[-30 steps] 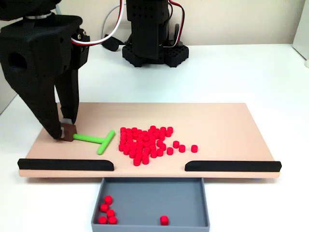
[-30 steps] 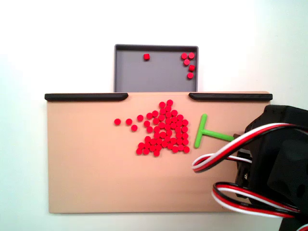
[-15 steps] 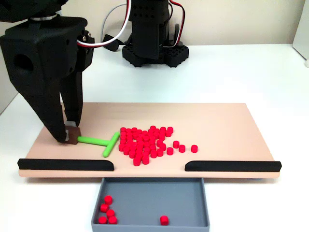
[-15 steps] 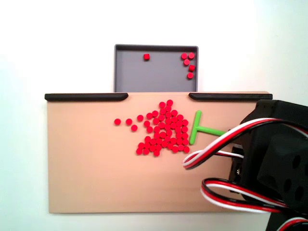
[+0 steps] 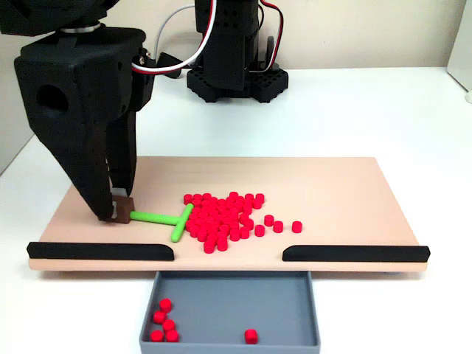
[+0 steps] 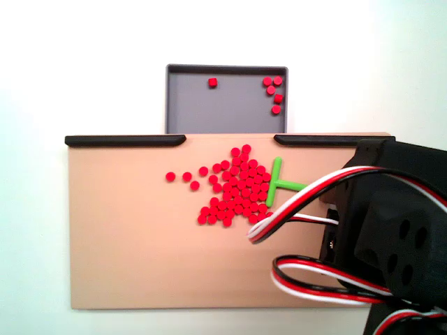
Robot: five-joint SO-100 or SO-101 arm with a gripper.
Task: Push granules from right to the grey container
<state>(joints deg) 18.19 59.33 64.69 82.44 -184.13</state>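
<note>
We see bright, even light in both fixed views, soft shadows, a washed-out white table (image 6: pixel 70 63), slightly soft focus.

Your gripper (image 5: pixel 116 210) points steeply down at the board (image 5: pixel 339 184), its tips at that surface near the board's left end in the front fixed view. The two black fingers (image 5: pixel 122 158) stand close together, pinched on the stem end of the green stick (image 5: pixel 158 217). The bulky black wrist rises above them, with red, white and black wires looping back to the arm's base beyond the board's far edge. In the top fixed view, your arm (image 6: pixel 398 230) covers the board's lower right corner.
</note>
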